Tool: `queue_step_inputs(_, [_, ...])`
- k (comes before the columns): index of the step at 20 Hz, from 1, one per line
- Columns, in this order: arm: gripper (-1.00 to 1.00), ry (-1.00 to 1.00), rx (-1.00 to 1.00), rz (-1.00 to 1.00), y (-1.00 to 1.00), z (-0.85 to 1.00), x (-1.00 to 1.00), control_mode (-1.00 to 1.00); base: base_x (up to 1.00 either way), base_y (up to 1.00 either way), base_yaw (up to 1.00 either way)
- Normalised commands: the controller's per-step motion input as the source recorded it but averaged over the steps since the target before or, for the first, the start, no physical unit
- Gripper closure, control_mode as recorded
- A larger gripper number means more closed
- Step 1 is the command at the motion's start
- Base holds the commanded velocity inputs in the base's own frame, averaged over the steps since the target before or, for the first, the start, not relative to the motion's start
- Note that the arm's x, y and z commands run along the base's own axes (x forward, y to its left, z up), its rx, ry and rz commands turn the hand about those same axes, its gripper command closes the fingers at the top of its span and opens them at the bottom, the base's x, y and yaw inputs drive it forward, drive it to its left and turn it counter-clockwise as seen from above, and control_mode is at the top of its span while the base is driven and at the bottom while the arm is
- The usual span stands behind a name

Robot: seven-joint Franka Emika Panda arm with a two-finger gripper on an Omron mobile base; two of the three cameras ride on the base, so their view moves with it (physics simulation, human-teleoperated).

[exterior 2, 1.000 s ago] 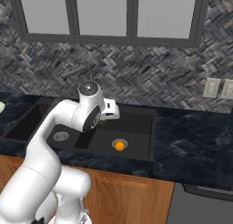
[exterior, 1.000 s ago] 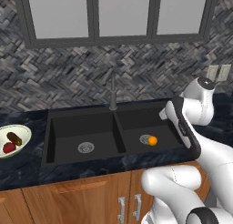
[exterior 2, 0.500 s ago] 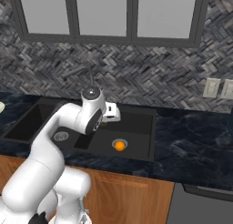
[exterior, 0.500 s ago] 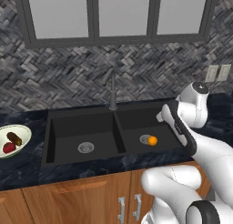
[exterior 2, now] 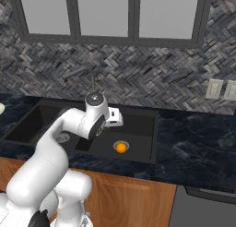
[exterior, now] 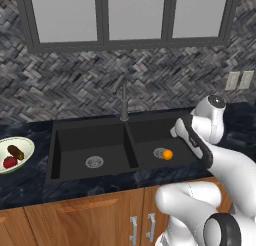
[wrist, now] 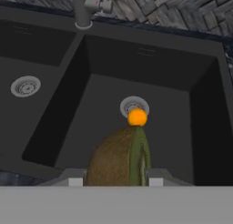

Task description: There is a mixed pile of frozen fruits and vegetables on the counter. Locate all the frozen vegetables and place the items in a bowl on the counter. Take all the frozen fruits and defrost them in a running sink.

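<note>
One brown-green lump (wrist: 119, 157) sits clamped in the tool (wrist: 116, 180), above the sink (wrist: 150, 59), near the orange ball (wrist: 137, 117).

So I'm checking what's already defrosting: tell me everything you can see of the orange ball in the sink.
The orange ball is small, smooth and evenly bright orange, with no markings I can make out. It lies on the floor of the sink's right basin, resting on the near edge of the round metal drain. It sits loose. The gripper is above and nearer, shut on a brownish-olive lump. No water is seen running from the faucet onto it.
</note>
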Motion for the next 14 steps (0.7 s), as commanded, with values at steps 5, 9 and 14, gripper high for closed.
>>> queue_step_inputs(5, [1.00,0.00,0.00,0.00,0.00,-0.22,0.13,-1.00,0.00,0.00,0.00])
queue_step_inputs(9, [1.00,0.00,0.00,0.00,0.00,-0.20,0.11,-1.00,0.00,0.00,0.00])
queue_step_inputs(14, [1.00,0.00,0.00,0.00,0.00,-0.21,0.11,-1.00,0.00,0.00,0.00])
